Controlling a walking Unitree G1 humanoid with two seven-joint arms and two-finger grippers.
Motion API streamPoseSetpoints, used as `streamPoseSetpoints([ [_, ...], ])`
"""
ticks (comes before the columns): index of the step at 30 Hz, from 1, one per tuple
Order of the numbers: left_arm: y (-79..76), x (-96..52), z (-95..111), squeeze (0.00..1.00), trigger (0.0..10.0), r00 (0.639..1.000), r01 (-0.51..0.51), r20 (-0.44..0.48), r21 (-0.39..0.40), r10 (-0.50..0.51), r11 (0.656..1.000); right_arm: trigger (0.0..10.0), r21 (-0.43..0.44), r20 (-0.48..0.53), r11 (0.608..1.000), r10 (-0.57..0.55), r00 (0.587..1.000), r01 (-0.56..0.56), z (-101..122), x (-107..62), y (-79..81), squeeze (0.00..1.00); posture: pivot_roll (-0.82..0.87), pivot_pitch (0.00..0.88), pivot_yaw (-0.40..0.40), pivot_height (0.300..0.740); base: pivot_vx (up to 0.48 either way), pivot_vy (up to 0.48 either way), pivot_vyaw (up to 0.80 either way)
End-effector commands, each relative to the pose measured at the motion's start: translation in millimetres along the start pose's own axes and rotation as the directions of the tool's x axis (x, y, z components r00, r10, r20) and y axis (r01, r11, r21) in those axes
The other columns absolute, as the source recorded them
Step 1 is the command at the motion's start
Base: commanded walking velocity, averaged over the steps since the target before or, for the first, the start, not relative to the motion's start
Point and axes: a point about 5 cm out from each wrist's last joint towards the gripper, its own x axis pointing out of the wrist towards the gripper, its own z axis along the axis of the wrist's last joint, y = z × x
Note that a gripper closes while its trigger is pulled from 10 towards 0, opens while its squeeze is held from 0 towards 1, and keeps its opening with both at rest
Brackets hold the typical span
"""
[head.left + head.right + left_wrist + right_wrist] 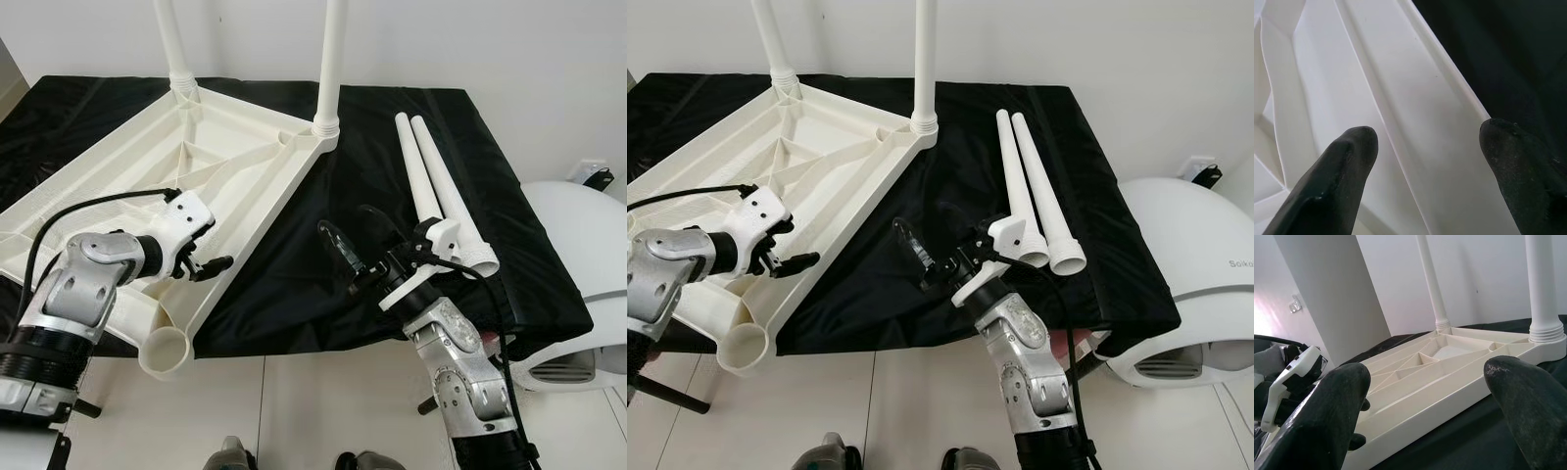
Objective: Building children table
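A white plastic table top [211, 147] lies upside down on a black cloth [304, 294]. Two white legs [331, 59] [171, 39] stand upright in its far corner sockets. The near corner socket [167, 350] is an open tube that juts past the cloth's front edge. Two loose legs [423, 176] lie side by side on the cloth at the right, flared ends toward me. My left gripper [214, 250] is open, with the table top's right rim [1449, 147] running between its fingers. My right gripper [345, 219] is open over bare cloth, just left of the loose legs' flared ends and pointing at the table top [1449, 377].
A white rounded appliance [578, 264] stands on the floor at the right, close to the cloth's corner. White floor tiles [304, 411] lie in front of the cloth. A white wall [490, 39] closes off the back.
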Motion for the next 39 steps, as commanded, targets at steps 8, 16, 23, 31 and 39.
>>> streamPoseSetpoints([
  [8, -30.7, 44.4, -17, 0.0, 10.0, 0.991, 0.028, -0.125, -0.119, -0.043, 0.993, 10.0, 0.005, -0.005, 1.0, -0.001, 1.0, 0.001, 1, -0.3, -0.1, 0.0, 0.02, 0.063, -0.018, 0.74, 0.0, 0.0, 0.0],
  [16, -26.9, 55.7, -1, 0.0, 10.0, 0.997, -0.011, -0.079, -0.135, 0.0, 0.991, 10.0, 0.003, -0.003, 1.0, -0.006, 1.0, 0.006, 2, -0.7, -0.6, 0.0, 0.02, 0.064, -0.017, 0.74, 0.0, 0.0, 0.0],
  [23, -26.0, 66.3, 15, 0.0, 10.0, 0.999, -0.015, -0.036, -0.133, 0.01, 0.991, 10.0, 0.006, 0.001, 1.0, -0.009, 1.0, 0.009, 3, -0.5, 0.1, 0.0, 0.02, 0.07, -0.01, 0.74, 0.0, 0.0, 0.0],
  [31, -27.3, 81.7, 30, 0.0, 10.0, 0.999, -0.041, 0.003, -0.148, 0.042, 0.988, 10.0, 0.017, 0.001, 1.0, -0.013, 1.0, 0.013, 1, -1.3, 4.3, 0.0, 0.01, 0.074, 0.005, 0.74, 0.0, 0.0, 0.0],
  [39, -27.5, 95.9, 55, 0.0, 10.0, 0.995, -0.064, 0.069, -0.148, 0.074, 0.987, 10.0, 0.028, 0.002, 0.999, -0.022, 1.0, 0.022, -1, -3.1, 7.7, 0.0, 0.0, 0.066, 0.013, 0.74, 0.0, 0.0, 0.0],
])
